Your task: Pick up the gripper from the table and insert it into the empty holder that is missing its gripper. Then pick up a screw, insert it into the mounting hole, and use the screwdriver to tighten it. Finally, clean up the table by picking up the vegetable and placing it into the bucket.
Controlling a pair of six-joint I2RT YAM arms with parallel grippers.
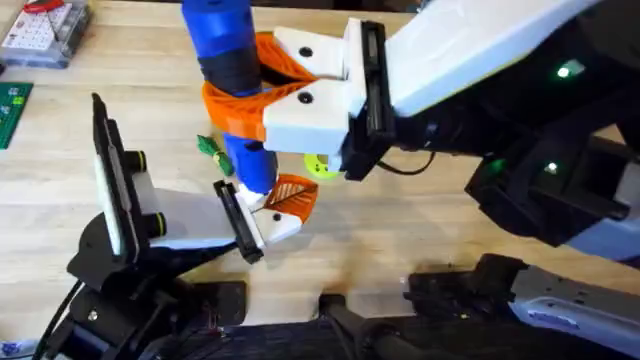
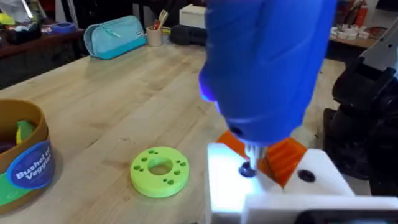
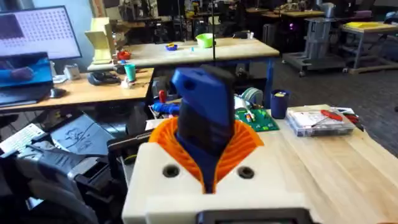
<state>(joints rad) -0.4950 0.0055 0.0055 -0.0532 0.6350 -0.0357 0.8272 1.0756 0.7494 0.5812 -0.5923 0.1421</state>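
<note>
overhead, the right gripper [image 1: 255, 95] is clamped on the screwdriver [image 1: 232, 70], its tip over the screw [image 2: 247, 169] in the gripper [image 1: 285, 205] seated on the holder [image 1: 185, 220]; tightening is underway, the vegetable [image 1: 210, 148] uncollected.

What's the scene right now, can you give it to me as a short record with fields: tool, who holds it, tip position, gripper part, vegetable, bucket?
tool: screwdriver, upright
held by: right gripper, orange fingers shut around it
tip position: on a screw in the white block
gripper part: orange gripper seated at the holder end
vegetable: green, on the table behind the screwdriver
bucket: bucket beside the lime-green disc
</note>
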